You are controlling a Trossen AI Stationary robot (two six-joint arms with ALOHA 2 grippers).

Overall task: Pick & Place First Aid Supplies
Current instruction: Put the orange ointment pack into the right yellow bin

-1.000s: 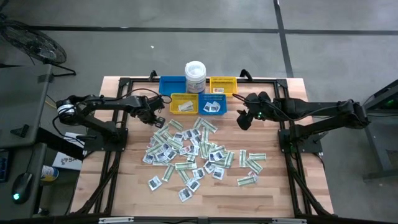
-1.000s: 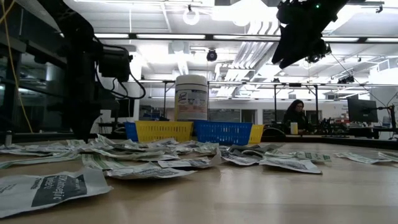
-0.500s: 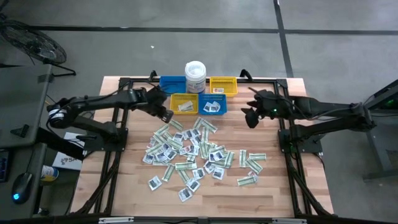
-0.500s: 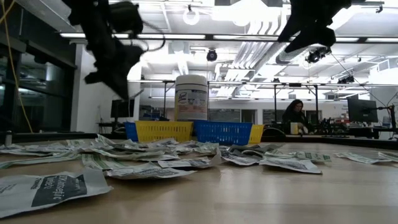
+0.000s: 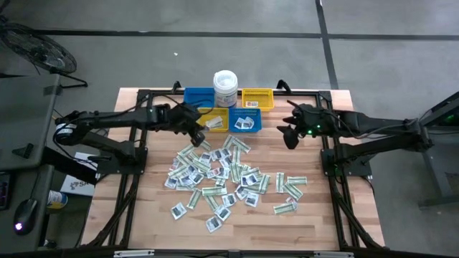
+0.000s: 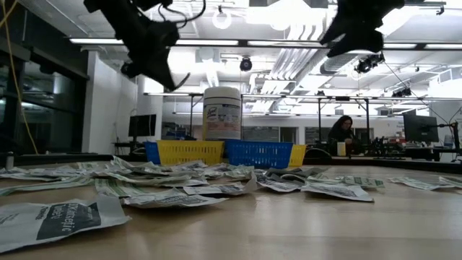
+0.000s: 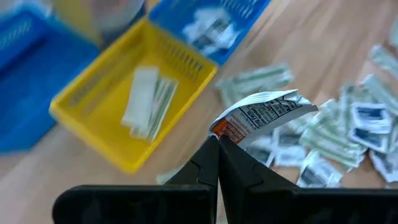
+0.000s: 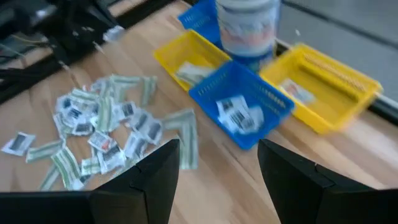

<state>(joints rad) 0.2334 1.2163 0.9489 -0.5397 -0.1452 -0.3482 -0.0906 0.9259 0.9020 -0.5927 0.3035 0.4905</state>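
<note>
mostly the print is too blurred to read. left gripper [image 7: 218,146], upper middle of the high view, is clamped on one white packet [image 7: 261,113] with dark print and an orange corner. right gripper [image 8: 217,155] hangs partly open, empty. four bins [image 5: 213,119], one tub [image 5: 224,88], dozens of packets in a pile [image 5: 222,172] at centre.

Two yellow bins [image 5: 212,120], two blue bins [image 5: 245,122], one tub [image 5: 225,88], dozens packets [image 5: 228,172].
</note>
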